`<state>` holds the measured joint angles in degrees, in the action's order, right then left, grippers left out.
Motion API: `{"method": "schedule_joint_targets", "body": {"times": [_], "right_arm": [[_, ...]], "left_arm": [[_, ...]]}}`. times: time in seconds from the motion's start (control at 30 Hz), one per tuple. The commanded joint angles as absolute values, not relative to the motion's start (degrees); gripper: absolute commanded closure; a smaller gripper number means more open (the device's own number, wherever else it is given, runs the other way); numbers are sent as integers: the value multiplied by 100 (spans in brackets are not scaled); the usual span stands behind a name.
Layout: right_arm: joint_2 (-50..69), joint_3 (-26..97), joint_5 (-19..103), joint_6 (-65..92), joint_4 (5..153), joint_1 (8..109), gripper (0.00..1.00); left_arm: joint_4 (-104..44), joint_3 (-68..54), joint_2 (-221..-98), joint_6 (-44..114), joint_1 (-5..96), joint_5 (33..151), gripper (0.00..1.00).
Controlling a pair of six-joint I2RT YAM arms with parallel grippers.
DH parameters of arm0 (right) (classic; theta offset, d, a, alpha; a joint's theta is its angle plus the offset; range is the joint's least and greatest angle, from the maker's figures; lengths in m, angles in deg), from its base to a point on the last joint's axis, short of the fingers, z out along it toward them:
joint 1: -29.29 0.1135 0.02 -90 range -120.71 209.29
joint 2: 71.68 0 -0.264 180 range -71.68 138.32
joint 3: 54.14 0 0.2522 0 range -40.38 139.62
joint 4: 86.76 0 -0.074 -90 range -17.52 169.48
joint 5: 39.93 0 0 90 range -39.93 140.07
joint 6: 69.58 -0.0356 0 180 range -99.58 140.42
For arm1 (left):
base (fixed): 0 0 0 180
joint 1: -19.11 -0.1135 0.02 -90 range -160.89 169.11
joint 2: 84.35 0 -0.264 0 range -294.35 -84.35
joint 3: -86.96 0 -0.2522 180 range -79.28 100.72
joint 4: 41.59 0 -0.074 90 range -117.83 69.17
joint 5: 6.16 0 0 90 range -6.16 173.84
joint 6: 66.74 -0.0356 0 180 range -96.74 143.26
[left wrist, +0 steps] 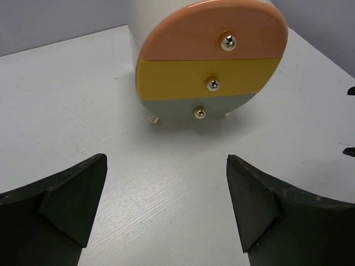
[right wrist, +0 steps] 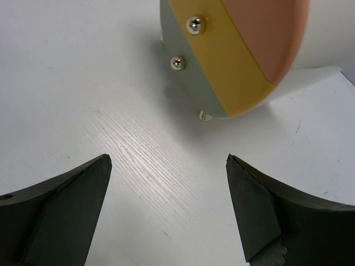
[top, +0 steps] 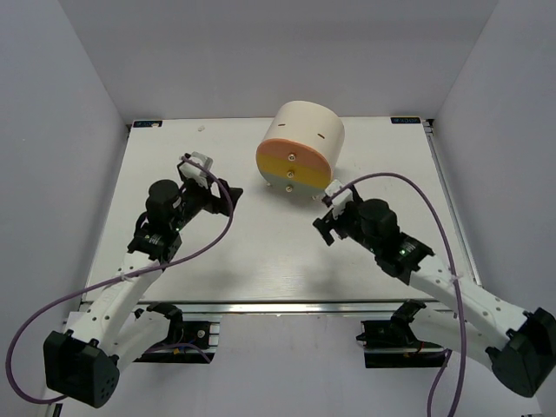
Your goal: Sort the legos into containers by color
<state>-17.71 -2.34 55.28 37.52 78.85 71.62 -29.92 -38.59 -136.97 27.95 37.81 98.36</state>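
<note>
1. White wood-grain table (top: 261, 261), plain grey-lilac walls (top: 261, 52) closing it in on three sides.
2. Cream drum (top: 310, 126) lies on its side on the table and is the landmark. Its flat face is turned toward the arm bases.
3. Three drawers are stacked on that face: peach drawer (left wrist: 183, 33) on top, yellow drawer (left wrist: 177, 77) in the middle, grey-green drawer (left wrist: 172, 106) at the bottom. All sit flush, each with a small metal knob (left wrist: 227, 41).
4. Left gripper (top: 231, 193) is left of the drum, apart from it and aimed at the drawer face. In the left wrist view its jaws are spread wide, nothing between the fingers (left wrist: 72, 205), only bare table under them.
5. Right gripper (top: 323, 226) is just in front of the drum's face, near the lower drawers and not touching. Jaws also wide apart, fingers (right wrist: 260, 210) empty.
6. Purple cable (top: 408, 182) loops off each wrist.
</note>
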Motion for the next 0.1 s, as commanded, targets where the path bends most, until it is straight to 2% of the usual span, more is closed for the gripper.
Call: {"method": "schedule_joint_targets", "body": {"times": [0.0,0.07], "right_arm": [[-2272,-714,6008,3281,8852,7052,11],[-2439,-795,6237,3325,9046,6964,11]], "left_arm": [[-3161,-3911,-13586,2651,3757,10133,2],[-3170,-3929,-13586,2633,3757,10124,2]]}}
